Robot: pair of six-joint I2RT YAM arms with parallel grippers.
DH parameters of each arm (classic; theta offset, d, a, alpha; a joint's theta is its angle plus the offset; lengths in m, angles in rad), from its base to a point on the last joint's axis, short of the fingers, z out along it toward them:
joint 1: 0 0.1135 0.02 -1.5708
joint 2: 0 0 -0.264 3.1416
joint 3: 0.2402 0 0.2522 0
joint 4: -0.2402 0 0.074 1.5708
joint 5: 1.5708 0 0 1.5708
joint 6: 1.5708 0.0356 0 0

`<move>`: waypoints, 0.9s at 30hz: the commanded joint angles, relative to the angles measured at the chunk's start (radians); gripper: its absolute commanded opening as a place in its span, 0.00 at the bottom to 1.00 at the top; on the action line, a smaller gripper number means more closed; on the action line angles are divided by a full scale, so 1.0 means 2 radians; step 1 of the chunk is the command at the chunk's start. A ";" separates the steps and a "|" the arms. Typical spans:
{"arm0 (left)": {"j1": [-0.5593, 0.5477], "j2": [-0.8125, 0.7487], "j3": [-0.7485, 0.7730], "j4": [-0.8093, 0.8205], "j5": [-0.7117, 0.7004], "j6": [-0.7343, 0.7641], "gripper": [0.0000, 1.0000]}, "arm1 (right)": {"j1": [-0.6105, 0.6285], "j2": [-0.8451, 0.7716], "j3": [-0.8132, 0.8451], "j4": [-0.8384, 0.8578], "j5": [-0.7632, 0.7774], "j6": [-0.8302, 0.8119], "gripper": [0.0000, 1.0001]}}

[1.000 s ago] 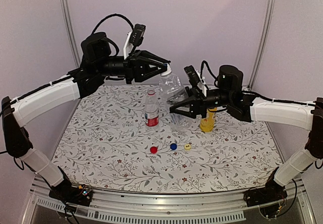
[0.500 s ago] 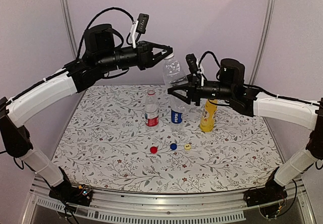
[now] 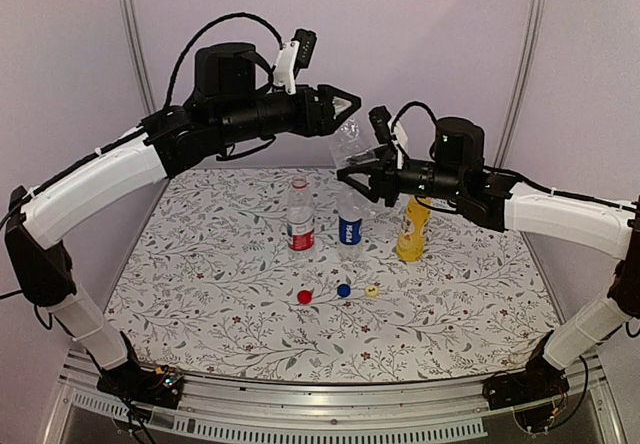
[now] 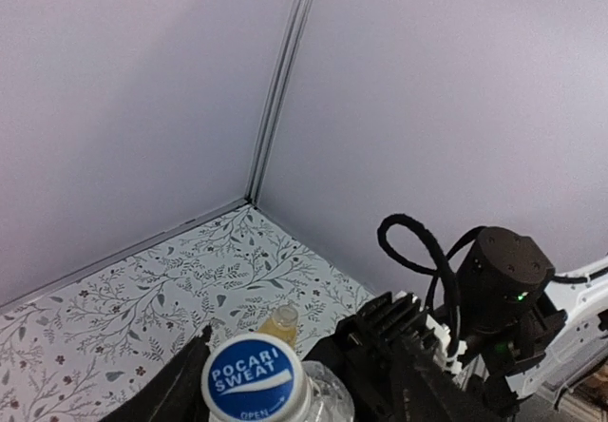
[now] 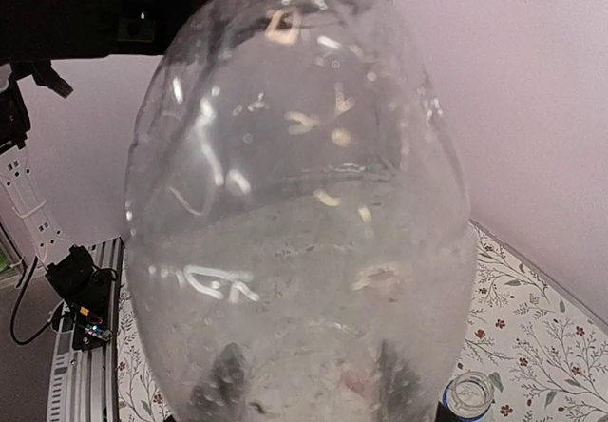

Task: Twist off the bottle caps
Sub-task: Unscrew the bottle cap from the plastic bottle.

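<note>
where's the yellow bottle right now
Top view: the yellow bottle stands upright on the mat, right of centre, just right of the blue-label bottle, with the yellow cap lying in front of it.

left end effector point(image 3: 350, 101) opened around the bottle's point(image 5: 299, 213) cap point(image 4: 252, 376).

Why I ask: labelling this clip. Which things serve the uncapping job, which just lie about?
Job: plain clear bottle in right pincer, its Pocari Sweat cap, left pincer, red-label bottle, blue-label bottle, yellow bottle.
Lying about: loose red cap, blue cap, yellow cap, floral cloth.
</note>
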 commanded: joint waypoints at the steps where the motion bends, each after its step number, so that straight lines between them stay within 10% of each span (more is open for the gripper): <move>1: 0.011 -0.029 -0.032 0.027 0.081 0.028 0.77 | 0.002 -0.018 -0.010 -0.008 -0.031 -0.004 0.36; 8: 0.063 -0.061 -0.078 0.068 0.225 0.043 0.95 | 0.001 -0.022 -0.017 -0.006 -0.110 -0.025 0.36; 27: 0.092 -0.061 -0.123 0.166 0.469 0.073 0.68 | 0.002 -0.011 -0.013 0.017 -0.284 -0.017 0.37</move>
